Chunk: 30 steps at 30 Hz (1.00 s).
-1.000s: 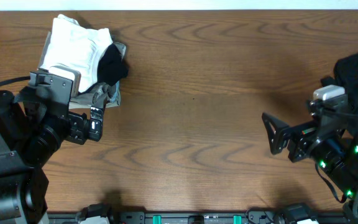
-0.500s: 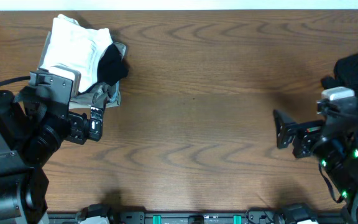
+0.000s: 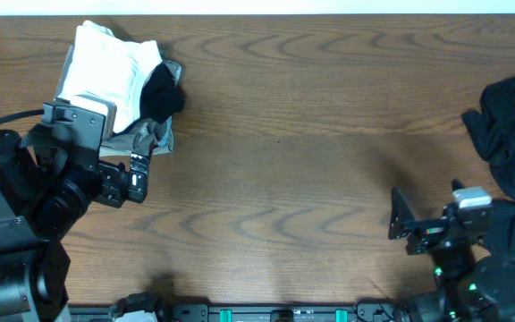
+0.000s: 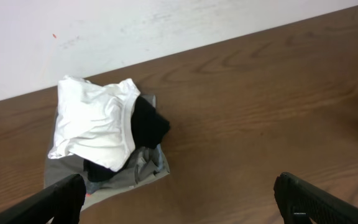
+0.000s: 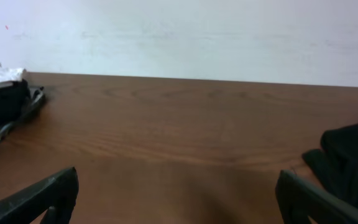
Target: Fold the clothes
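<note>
The clothes lie in two places. A stack sits at the table's far left: a white garment (image 3: 110, 72) (image 4: 95, 121) on top, a black one (image 3: 161, 94) (image 4: 148, 124) beside it, a grey-khaki one (image 3: 157, 136) (image 4: 126, 177) underneath. A loose black garment (image 3: 512, 125) (image 5: 353, 155) lies crumpled at the right edge. My left gripper (image 3: 138, 176) (image 4: 182, 202) hangs open just in front of the stack, holding nothing. My right gripper (image 3: 403, 224) (image 5: 179, 199) is open over bare wood near the front right, left of the black garment.
The brown wooden table (image 3: 284, 134) stretches between the two heaps. A white wall (image 5: 179, 31) runs along its far edge. The arm bases fill the front left and front right corners.
The right arm has drawn back toward the table's front edge, away from the black garment, with its jaws still open. The left arm and both heaps have not moved.
</note>
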### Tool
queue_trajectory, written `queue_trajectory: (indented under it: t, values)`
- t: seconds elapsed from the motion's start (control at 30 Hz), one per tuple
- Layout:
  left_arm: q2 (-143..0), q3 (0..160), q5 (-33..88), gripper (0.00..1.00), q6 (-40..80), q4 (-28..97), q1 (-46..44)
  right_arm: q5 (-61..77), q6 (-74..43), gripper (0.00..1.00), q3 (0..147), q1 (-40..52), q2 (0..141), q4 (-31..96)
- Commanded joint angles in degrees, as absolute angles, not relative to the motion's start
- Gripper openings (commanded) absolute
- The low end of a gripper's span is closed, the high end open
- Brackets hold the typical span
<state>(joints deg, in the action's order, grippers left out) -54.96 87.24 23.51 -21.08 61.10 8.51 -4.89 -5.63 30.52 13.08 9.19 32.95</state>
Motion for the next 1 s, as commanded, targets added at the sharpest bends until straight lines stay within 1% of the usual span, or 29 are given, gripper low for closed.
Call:
queue_trajectory:
  t: [0.0, 0.07, 0.27, 0.57, 0.97]
  values:
    - [-54.96, 87.50, 23.05, 0.98, -21.82, 61.06, 8.32, -5.96, -5.10, 0.99, 24.73, 12.27, 3.01, 31.05]
    - [-54.96, 87.50, 23.05, 0.98, -21.82, 61.06, 8.32, -6.00, -5.08, 0.99, 20.97, 12.19, 0.03, 28.84]
    - [-54.98, 87.50, 23.05, 0.98, -21.82, 61.06, 8.32, -5.78, -5.08, 0.99, 14.22, 12.27, 0.75, 19.57]
    - [-54.96, 87.50, 23.05, 0.98, -21.80, 61.06, 8.32, -5.78, -5.10, 0.99, 0.21, 12.27, 0.73, -0.16]
    - [-54.98, 87.50, 23.05, 0.98, -21.82, 61.06, 8.32, -5.80, -5.08, 0.99, 0.32, 12.27, 0.82, 3.64]
